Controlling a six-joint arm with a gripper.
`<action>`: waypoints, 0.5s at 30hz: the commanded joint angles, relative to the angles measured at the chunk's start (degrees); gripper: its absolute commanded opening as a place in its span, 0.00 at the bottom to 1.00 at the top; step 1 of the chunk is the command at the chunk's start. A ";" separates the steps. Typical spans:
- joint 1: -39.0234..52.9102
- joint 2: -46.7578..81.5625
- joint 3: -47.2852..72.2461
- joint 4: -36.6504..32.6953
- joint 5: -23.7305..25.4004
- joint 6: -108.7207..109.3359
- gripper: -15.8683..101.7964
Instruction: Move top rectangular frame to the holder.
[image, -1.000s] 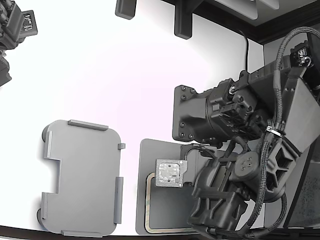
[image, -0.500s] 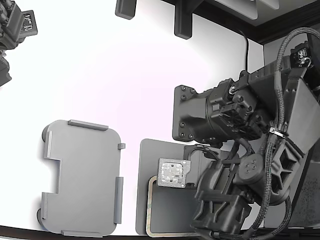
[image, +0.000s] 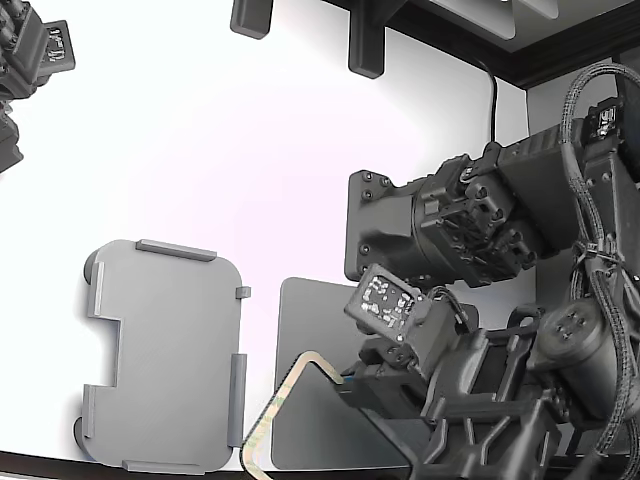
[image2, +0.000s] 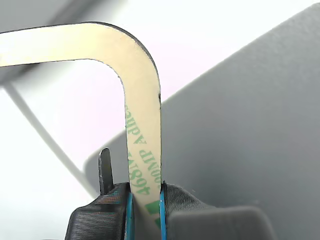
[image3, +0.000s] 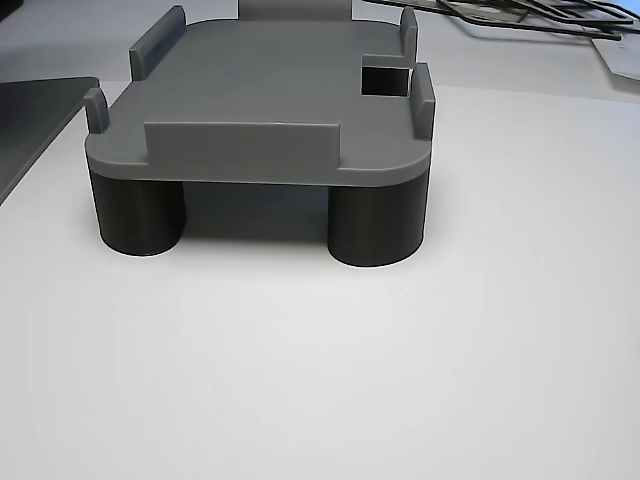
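Observation:
The top rectangular frame (image: 270, 408) is a thin tan outline, lifted off the dark grey mat (image: 310, 315) and tilted, one corner hanging towards the holder. My gripper (image: 345, 380) is shut on one of its sides. In the wrist view the tan strip (image2: 142, 125), printed with green lettering, is pinched between the two blue-edged fingers of my gripper (image2: 145, 202). The holder (image: 160, 355) is a light grey tray with raised edge tabs, lying at the exterior view's left, apart from the frame. In the other view the holder (image3: 270, 100) stands on round feet with nothing on it.
A second arm (image: 30, 60) sits at the exterior view's top left. Two black posts (image: 365, 40) stand at the back edge. My own arm and its cables (image: 520, 300) fill the exterior view's right. The mat's edge (image3: 30, 120) shows beside the holder in the other view.
The frame lay flat on the mat one second ago. Now it is raised and tilted in my gripper, its free corner swung towards the holder. My wrist has turned and shifted.

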 joint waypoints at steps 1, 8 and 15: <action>-2.37 0.35 -3.43 0.62 1.93 6.33 0.04; -8.88 -4.22 -9.32 0.62 3.69 14.24 0.04; -14.68 -11.07 -14.68 0.53 6.06 22.68 0.05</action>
